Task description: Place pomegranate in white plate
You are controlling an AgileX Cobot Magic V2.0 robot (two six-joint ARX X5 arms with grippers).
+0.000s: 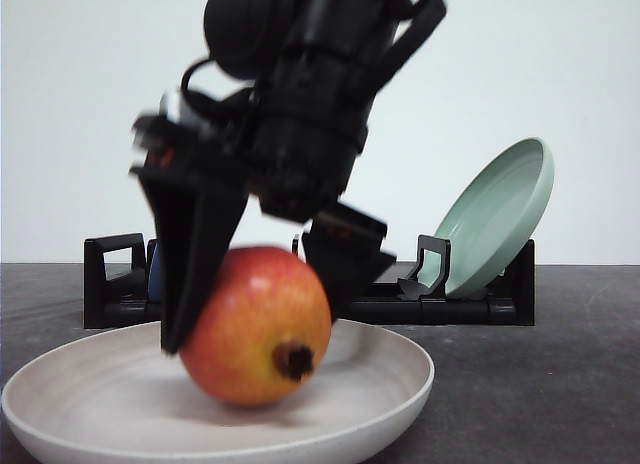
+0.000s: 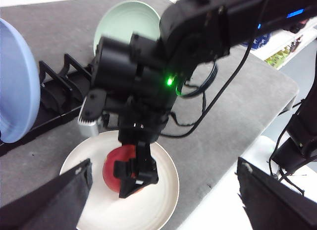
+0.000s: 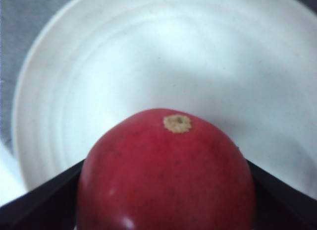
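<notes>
Right gripper (image 1: 265, 294) has its jaws open around the pomegranate (image 1: 257, 326), resting inside the white plate (image 1: 90, 384); left gripper (image 2: 163, 200) jaws wide apart.

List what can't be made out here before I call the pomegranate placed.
- Contact under the pomegranate: front view, the underside shows above the white plate rim, but resting or held just above is unclear.
- Right end effector finger contact: motion blur in the front view; fruit covers it in the right wrist view.
- Left end effector: out of frame in the front view.
</notes>
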